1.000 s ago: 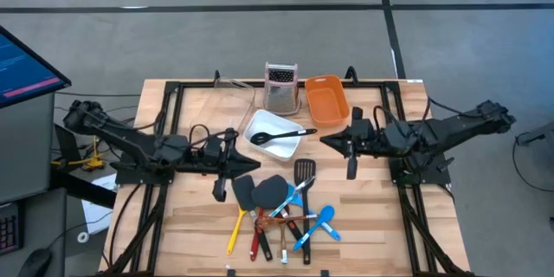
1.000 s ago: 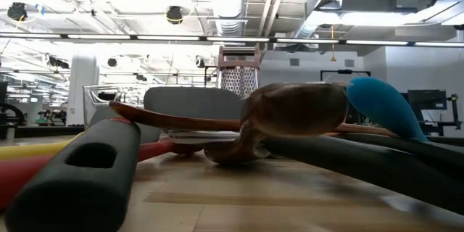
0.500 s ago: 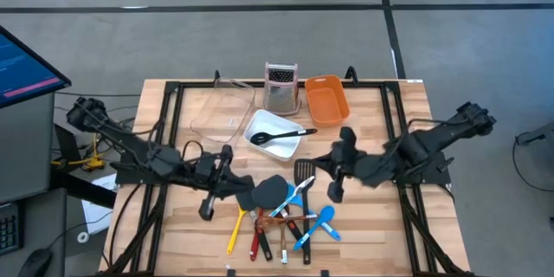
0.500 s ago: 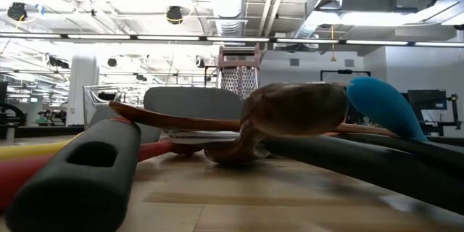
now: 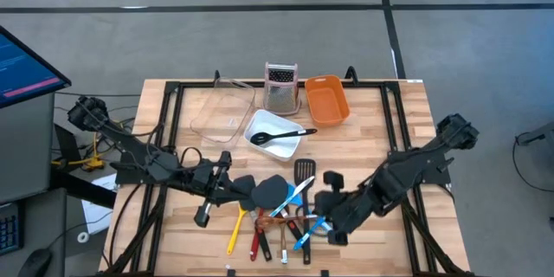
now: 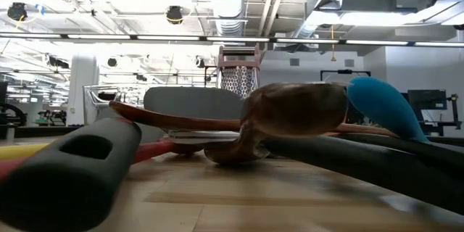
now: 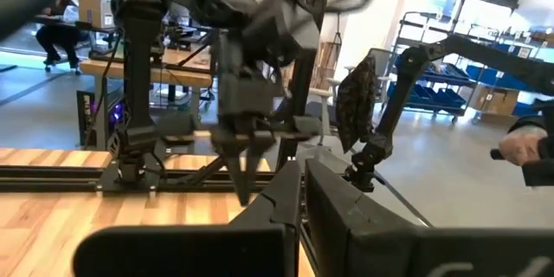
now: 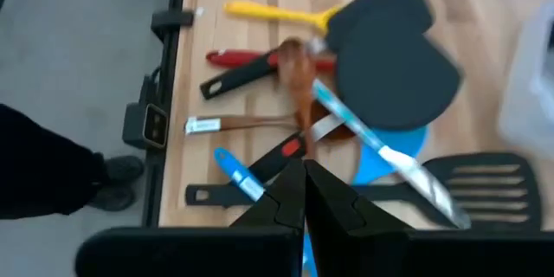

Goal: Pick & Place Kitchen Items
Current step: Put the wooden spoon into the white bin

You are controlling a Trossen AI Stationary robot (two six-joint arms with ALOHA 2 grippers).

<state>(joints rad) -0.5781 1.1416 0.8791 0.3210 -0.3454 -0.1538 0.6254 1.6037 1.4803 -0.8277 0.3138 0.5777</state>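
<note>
The kitchen items (image 5: 277, 216) lie in a loose pile near the table's front edge: black spatulas (image 8: 394, 61), a slotted turner (image 8: 485, 182), blue spoons, and yellow (image 8: 268, 10), red and wooden handles. The low view shows them close up, a wooden spoon (image 6: 290, 109) resting across the others. My right gripper (image 5: 322, 206) hangs shut over the pile's right side, slanting down (image 8: 303, 182). My left gripper (image 5: 232, 189) is shut and level, above the pile's left side (image 7: 299, 199).
A white tub (image 5: 275, 134) holding a black spoon stands behind the pile. Farther back are a clear tub (image 5: 221, 112), a steel grater (image 5: 280, 86) and an orange tub (image 5: 327, 99). Black frame rails (image 5: 164, 138) run along both table sides.
My right gripper has swung from the middle right toward the near edge and the pile, sinking and tipping its fingers downward. My left gripper has swung a little toward the near edge. In the low view the nearest black handle has shifted left at its near end.
</note>
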